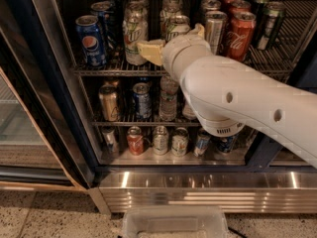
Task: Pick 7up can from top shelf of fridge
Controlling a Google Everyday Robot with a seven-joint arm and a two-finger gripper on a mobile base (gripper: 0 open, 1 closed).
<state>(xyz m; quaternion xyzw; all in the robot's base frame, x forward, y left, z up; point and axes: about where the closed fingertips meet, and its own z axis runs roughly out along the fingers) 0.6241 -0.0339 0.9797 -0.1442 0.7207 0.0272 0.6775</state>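
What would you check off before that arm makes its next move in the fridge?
1. Is the gripper at top shelf height: ok.
2. Are its fingers open, one each side of a 7up can: ok.
3. Target is neither the Pepsi can nor the Coca-Cola can: ok.
4. One finger clear of the neighbouring 7up can: cannot tell.
5. Target deep enough between the fingers: cannot tell, the wrist hides it.
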